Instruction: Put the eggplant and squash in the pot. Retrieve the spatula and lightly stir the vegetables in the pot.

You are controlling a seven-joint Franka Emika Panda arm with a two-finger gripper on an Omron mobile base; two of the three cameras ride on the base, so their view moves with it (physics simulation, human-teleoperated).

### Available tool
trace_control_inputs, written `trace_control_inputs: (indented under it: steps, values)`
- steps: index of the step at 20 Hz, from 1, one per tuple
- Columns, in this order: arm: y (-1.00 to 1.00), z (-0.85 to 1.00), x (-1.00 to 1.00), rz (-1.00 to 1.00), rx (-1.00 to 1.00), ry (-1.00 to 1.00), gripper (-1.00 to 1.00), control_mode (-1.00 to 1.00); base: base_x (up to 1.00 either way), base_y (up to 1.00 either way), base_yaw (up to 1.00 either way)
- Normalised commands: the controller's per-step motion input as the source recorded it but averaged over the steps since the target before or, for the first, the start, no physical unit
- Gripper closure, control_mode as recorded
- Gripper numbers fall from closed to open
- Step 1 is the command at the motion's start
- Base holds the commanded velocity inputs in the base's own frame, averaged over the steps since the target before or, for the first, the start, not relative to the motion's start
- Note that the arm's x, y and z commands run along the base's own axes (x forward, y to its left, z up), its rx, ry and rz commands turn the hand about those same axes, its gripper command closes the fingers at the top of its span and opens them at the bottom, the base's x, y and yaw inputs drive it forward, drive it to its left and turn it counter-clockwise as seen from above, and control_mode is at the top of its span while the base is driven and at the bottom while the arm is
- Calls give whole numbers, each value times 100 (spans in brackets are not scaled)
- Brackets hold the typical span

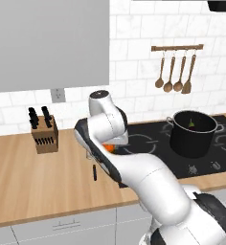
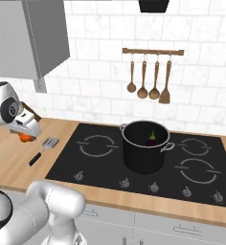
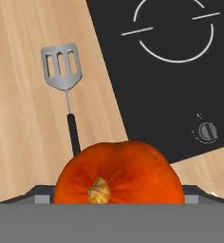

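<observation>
**Squash held above the counter, eggplant already in the pot**

White-tiled kitchen, wooden counter, black cooktop set into it. From the left base view, the arm folds back over the counter edge, and a bit of the orange squash [image 1: 108, 147] shows under the wrist. A knife block [image 1: 43, 131] stands well to the left by the wall. The pot [image 1: 193, 134] sits near the middle of the cooktop, with a dark shape inside.

From the right base view, the gripper [image 2: 25, 136] hangs at the far left above the counter, closed around the squash [image 2: 24, 138], which looks clear of the wood. Just beside and below it lies the spatula [image 2: 44, 150], head toward the cooktop. The pot [image 2: 144, 148] is well apart to the right, and the eggplant [image 2: 152, 139] rests inside it. Wooden spoons [image 2: 148, 81] hang on a rail on the wall.

From the hand view, the squash [image 3: 119, 174] sits between the fingers, stem toward the camera; the fingertips themselves are hidden behind it. The spatula [image 3: 62, 76] lies flat on the counter below, beside the cooktop [image 3: 171, 71].

Risks, as I judge them: the round, smooth squash could slip from a narrow two-finger hold during the long carry to the pot. A low approach could knock the pot's rim or handle. Released too high, it could land hard on the eggplant.
</observation>
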Motion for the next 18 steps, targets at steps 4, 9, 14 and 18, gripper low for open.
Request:
trace_control_inputs:
  steps: [4, 9, 14, 18]
  values:
    - [-100, 38, 0, -28, 0, 6, 100, -100, 0, 0, 0]
    - [-100, 23, 2, -29, 0, 7, 100, -100, 0, 0, 0]
    - [-100, 14, 18, -29, -1, 10, 100, -100, 0, 0, 0]
    - [-100, 17, 34, -26, -1, 8, 100, -100, 0, 0, 0]
